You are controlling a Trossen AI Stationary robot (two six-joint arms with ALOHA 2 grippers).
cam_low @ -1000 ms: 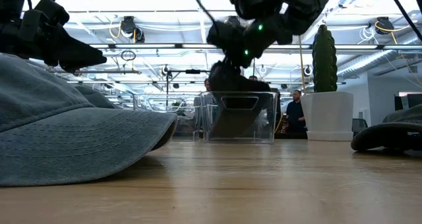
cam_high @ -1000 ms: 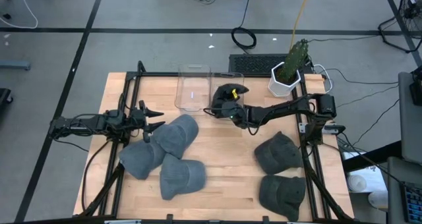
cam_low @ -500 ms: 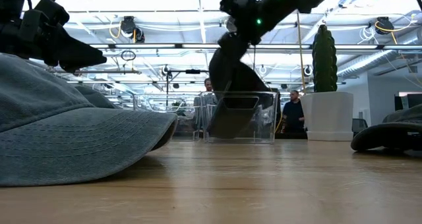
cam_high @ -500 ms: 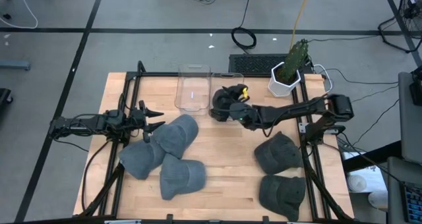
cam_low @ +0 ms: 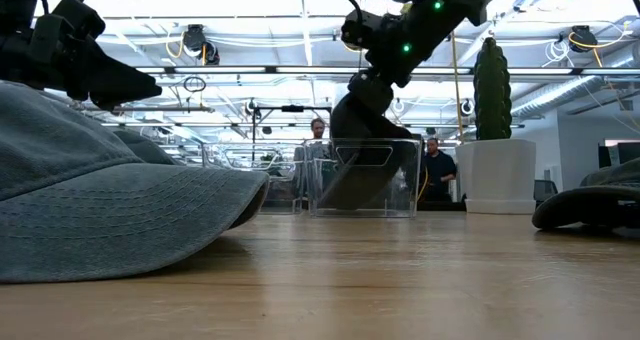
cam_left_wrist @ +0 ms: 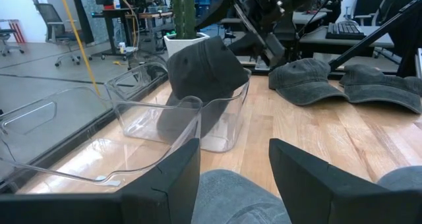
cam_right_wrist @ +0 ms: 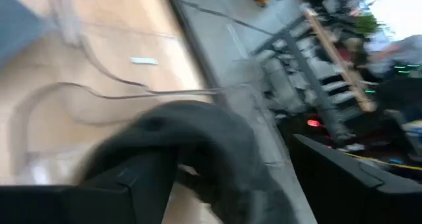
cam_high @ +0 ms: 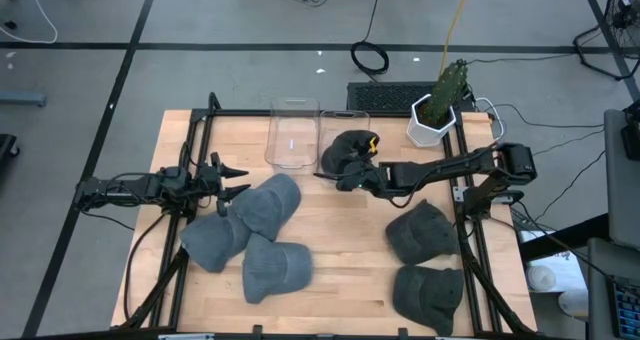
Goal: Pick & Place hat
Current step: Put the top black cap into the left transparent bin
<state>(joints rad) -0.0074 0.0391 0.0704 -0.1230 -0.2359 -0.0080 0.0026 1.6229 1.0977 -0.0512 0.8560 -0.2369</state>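
I'm reaching my right gripper across the back of the table, and it's sitting right at the near edge of the dark hat, which is lying in the right-hand clear bin and leaning up over its rim. From the right wrist view my fingers are standing wide on either side of the dark hat's crown, spread apart rather than pinching; whether either pad is touching the fabric, I can't tell. From table height the hat is showing through the bin's clear wall, slanted, with my arm coming down on it from above. The second clear bin is sitting just beside it on the left. My left gripper is hovering at the left side of the table, fingers parted and holding nothing, just above the pile of three grey hats. Two more grey hats are lying by the table's right edge, and the potted cactus is standing at the back right corner.
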